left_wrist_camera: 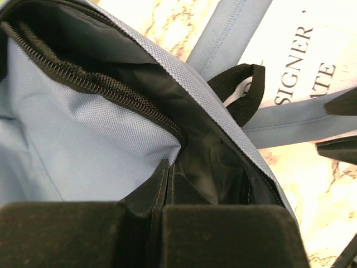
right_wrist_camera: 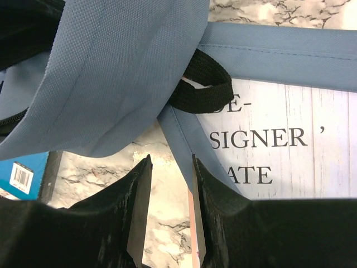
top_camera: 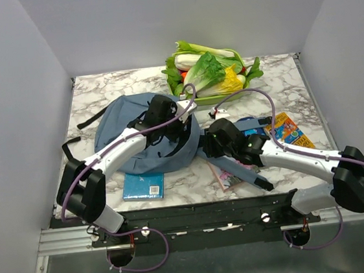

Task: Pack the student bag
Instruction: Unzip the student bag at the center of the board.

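A shallow green tray is set at the far edge of the marble table and is piled with leafy vegetables; something yellow and something red are tucked among the leaves.

The student bag is laid flat just left of the table's middle. Its long axis runs roughly left to right, with the black carry loop and the unzipped mouth turned to the right and the black strap ends trailing off to the left. Past the open zip only dark lining is seen in the left wrist view; no contents can be made out.

Two long blue straps are stretched across a white book printed with large black letters. A blue book is placed just in front of the bag, and a colourful book lies further right.

The left gripper is pressed fully together at the bag's mouth, with a fold of the opening's edge pinched between its fingers. The right gripper is held partly apart above the table beside the bag. A strap passes under the narrow gap, and nothing is seen clamped.
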`<act>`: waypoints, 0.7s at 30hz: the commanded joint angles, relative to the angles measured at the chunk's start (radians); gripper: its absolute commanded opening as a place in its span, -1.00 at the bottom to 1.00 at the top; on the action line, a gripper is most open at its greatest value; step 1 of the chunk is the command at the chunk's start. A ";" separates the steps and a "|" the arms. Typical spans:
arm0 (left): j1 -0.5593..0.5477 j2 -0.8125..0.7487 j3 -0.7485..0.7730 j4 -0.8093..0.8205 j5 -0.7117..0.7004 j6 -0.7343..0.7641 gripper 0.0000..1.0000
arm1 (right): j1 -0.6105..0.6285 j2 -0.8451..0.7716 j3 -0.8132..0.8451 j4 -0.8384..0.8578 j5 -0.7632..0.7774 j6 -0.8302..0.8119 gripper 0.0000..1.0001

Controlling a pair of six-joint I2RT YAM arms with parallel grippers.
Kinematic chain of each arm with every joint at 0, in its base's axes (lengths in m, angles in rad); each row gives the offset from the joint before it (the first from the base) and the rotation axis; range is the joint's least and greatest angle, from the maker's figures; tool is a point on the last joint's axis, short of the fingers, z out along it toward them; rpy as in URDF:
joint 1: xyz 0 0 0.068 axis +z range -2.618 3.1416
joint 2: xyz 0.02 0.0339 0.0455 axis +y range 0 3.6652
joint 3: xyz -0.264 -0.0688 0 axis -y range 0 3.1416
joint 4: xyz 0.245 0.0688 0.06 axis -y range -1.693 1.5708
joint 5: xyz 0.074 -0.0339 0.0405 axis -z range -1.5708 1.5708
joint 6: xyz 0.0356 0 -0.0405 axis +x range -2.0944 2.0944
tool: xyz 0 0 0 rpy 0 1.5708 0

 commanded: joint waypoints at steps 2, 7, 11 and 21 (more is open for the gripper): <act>0.023 -0.098 0.064 -0.082 -0.130 0.074 -1.00 | -0.009 -0.036 0.020 0.027 0.038 -0.018 -0.15; 0.066 -0.153 0.104 -0.138 -0.106 0.091 -1.00 | -0.012 -0.029 0.098 0.029 0.048 -0.049 -0.16; 0.116 -0.195 0.133 -0.162 -0.111 0.114 -1.00 | -0.013 0.017 0.187 0.027 0.048 -0.075 -0.17; 0.363 -0.140 0.245 -0.061 -0.135 0.159 -1.00 | -0.012 0.060 0.201 0.119 -0.122 -0.067 -0.18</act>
